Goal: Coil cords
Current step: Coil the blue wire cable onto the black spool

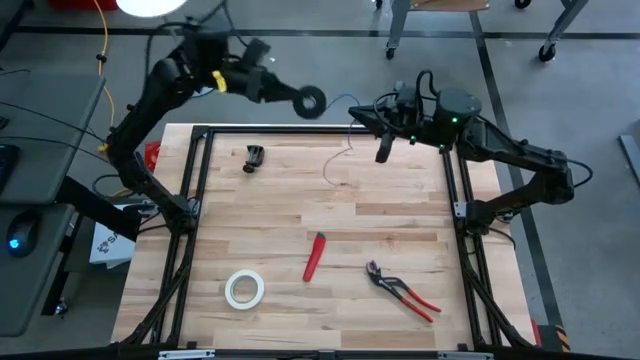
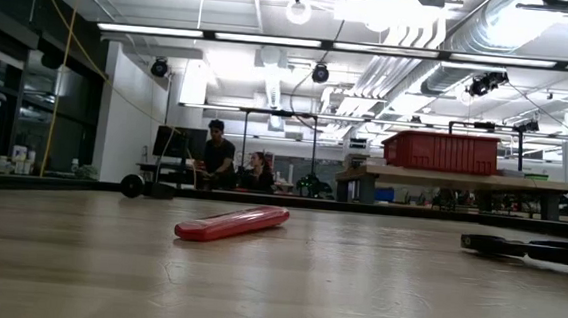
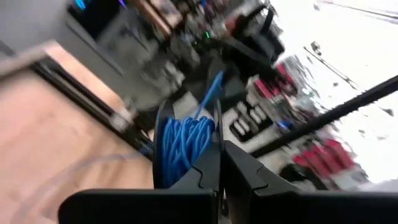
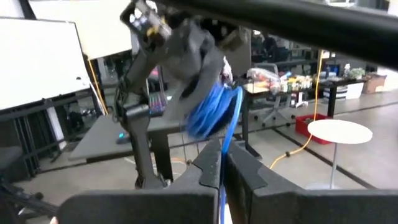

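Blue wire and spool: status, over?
Left gripper shut on small black round spool, raised past table's far edge. Right gripper shut on thin blue wire running to spool. Loose tail on table. Nothing obstructing.

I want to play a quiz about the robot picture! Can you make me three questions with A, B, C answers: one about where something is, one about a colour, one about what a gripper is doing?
1. Where is the white tape roll?
A. On the wooden table
B. On the floor
C. In a gripper

2. What colour is the wire on the spool?
A. Green
B. Blue
C. Orange

3. What is the left gripper doing?
A. Resting open on the table
B. Holding the pliers
C. Shut on the spool, above the table's far edge

Answers:
1 A: the roll lies flat on the wood.
2 B: the left wrist view shows blue windings.
3 C: its fingers clamp the spool, while the right gripper pinches the wire.
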Robot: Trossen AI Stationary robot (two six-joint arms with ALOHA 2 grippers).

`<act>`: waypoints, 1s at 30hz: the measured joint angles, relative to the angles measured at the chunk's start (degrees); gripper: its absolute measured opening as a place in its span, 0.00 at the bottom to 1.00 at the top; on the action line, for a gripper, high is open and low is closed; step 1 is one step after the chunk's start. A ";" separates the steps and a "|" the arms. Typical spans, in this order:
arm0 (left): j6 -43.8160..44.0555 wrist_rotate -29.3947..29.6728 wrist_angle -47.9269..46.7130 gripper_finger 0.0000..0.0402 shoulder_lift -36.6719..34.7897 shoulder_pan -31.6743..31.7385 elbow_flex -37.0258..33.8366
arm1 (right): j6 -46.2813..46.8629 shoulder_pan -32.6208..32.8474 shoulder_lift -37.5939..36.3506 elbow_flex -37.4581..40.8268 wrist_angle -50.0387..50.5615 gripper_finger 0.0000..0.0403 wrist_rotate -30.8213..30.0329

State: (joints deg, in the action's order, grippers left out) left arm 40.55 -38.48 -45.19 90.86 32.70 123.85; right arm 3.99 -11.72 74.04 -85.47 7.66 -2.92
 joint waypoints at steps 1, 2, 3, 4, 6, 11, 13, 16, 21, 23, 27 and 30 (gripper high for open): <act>1.11 -1.21 0.00 0.00 0.57 -0.52 0.00 | 0.00 -0.17 0.00 -0.02 -0.37 0.00 0.17; 1.90 -2.75 0.02 0.00 1.28 -0.89 0.00 | 0.00 -0.32 -0.02 -0.02 -0.35 0.00 0.28; 2.81 -4.30 0.06 0.00 1.98 -1.42 0.00 | 0.02 -0.32 -0.02 -0.02 -0.29 0.00 0.32; 3.83 -5.93 0.21 0.00 2.68 -1.92 0.00 | 0.00 -0.32 -0.01 -0.01 -0.16 0.00 0.35; 5.54 -9.17 1.45 0.00 4.03 -2.95 0.00 | -0.18 -0.33 0.00 0.00 -0.17 0.00 0.36; 11.13 -17.52 10.59 0.00 7.45 -5.44 0.00 | -0.42 -0.32 0.17 0.00 -0.86 0.00 2.31; 14.82 -19.98 16.42 0.00 8.99 -6.50 0.00 | -0.42 -0.32 0.24 0.00 -1.46 0.00 2.95; 21.39 -22.92 26.66 0.00 11.39 -7.90 0.00 | -0.58 -0.32 0.73 0.00 -2.57 0.00 3.41; 33.76 -26.00 46.36 0.00 15.69 -9.80 0.00 | -0.42 -0.32 1.82 0.00 -4.60 0.00 4.67; 39.11 -25.93 54.59 0.00 17.56 -10.40 0.00 | -0.21 -0.31 2.41 0.00 -6.08 0.00 5.74; 47.41 -24.17 69.12 0.00 20.84 -10.81 -0.02 | 2.24 -0.29 3.45 0.00 -8.59 0.00 7.50; 47.15 -21.98 72.73 0.00 21.68 -10.49 -0.02 | 3.29 -0.34 3.43 0.00 -9.31 0.00 7.02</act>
State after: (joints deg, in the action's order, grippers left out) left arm 87.70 -60.46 27.54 112.54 22.21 123.83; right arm 7.28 -12.05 77.47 -85.47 -1.65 4.10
